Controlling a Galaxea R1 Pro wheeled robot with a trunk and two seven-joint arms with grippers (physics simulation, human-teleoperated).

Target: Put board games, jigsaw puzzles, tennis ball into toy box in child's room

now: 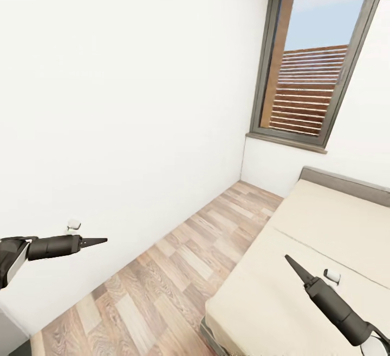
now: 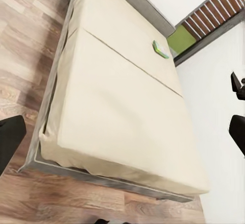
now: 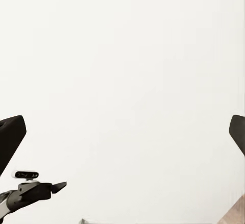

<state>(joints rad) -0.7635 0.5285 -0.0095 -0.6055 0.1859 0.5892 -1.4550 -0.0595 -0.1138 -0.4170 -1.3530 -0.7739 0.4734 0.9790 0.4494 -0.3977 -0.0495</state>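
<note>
- So we're in the child's room: white wall (image 1: 119,101) on one side, wood plank floor (image 1: 179,269) running down the middle, tall dark-framed window (image 1: 311,58) at the far end with brown slats behind the glass.
- The bed (image 1: 309,248) sits on the right, beige mattress, low grey headboard (image 1: 346,182) up against the window wall.
- Left gripper (image 1: 102,241) is hanging out over the floor near the wall, pointing toward the bed. Fingers are spread wide open, nothing in them.
- Right gripper (image 1: 290,260) is over the mattress, aimed up at the corner of the room. Same deal, tips far apart, holding nothing.
- In the left wrist view there's one board game (image 2: 161,49), the green-edged one, lying flat on the mattress up near the headboard end, close to the far side by the wall.
- Both grippers are well apart from that box.
</note>
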